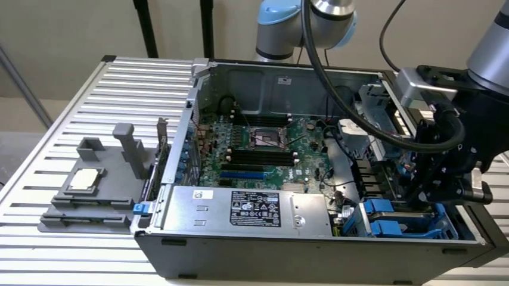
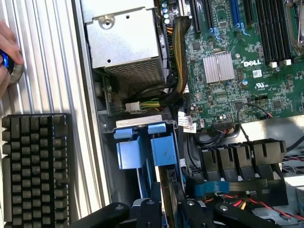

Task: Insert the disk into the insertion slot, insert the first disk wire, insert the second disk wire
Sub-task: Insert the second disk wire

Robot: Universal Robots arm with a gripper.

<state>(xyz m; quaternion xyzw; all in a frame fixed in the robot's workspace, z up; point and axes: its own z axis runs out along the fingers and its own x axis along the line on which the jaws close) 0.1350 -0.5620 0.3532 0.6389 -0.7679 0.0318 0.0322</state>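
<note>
A: Where is the pincer in the exterior view?
B: The black pincer (image 1: 430, 196) hangs inside the open computer case (image 1: 318, 250), at the exterior view's right. It is right over the insertion slot (image 1: 394, 221), the grey box with blue parts in the near corner.
A: Is it open or shut?
B: It is part open. I cannot tell if it holds something.
A: And in the wrist view?
B: The pincer (image 2: 168, 213) shows as black parts. The disk (image 2: 164, 151) sits in its blue frame inside the insertion slot (image 2: 142, 119), next to a second blue frame (image 2: 129, 153). The pincer is just beside the disk.
A: Do they touch?
B: I cannot tell, but the pincer is part open. The silver power box (image 2: 123, 38) is just beside the slot
</note>
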